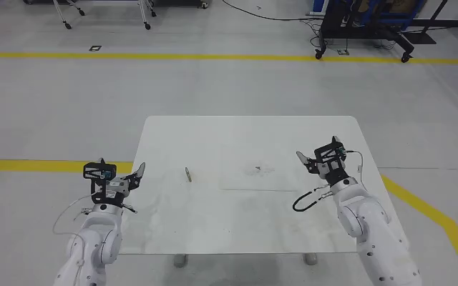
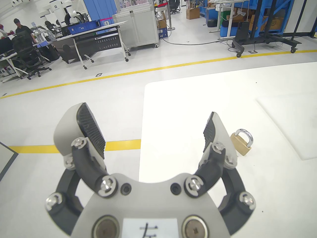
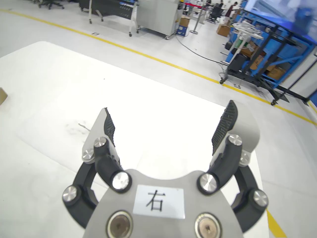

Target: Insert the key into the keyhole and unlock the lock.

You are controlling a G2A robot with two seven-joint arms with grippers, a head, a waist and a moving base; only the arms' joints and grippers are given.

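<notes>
The padlock (image 2: 241, 143), with a brass body and a silver shackle, stands on its narrow side edge on the white table (image 1: 236, 229), toward its left part. Nothing touches it.

The key (image 1: 259, 169) lies to the right of the padlock, well apart from it. It is a small thin piece among faint grey smudges on the tabletop. It is too small to tell which way its blade points.

A thin pale sheet (image 2: 287, 125) lies flat on the table, also to the right of the padlock, with its near corner not far from the lock.

The left gripper (image 2: 147, 115) hovers to the left of the padlock, at the table's left edge. Its fingers are spread wide with nothing between them. One ribbed pad (image 2: 89, 127) is over the floor, and the other is over the tabletop, near the padlock but clear of it.

The right gripper (image 3: 169, 110) is far to the right of the padlock, beyond the key, over the table's right part. Its fingers are also spread wide and hold nothing. The key lies off to the side of one fingertip, apart from it.
</notes>
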